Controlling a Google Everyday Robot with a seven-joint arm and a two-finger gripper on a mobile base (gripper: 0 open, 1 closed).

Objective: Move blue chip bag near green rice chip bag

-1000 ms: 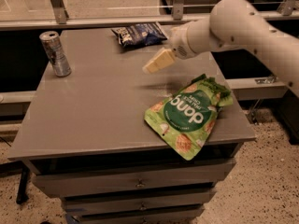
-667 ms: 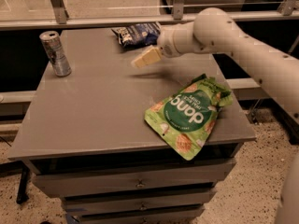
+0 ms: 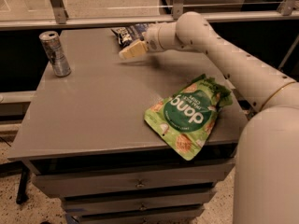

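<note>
The blue chip bag is a small dark crinkled bag lying at the back edge of the grey table, partly hidden behind my arm. My gripper hovers just in front of it and slightly below it in the picture, pointing left, close to the bag. The green rice chip bag lies flat at the front right corner of the table, its lower end hanging over the edge. It is well apart from the blue bag.
A silver can stands upright at the table's left edge. A metal railing runs behind the table. Drawers sit below the tabletop. My white arm spans the right side.
My gripper has moved left and toward the back of the table, closing in on the blue chip bag. The bags and the can have not moved.
</note>
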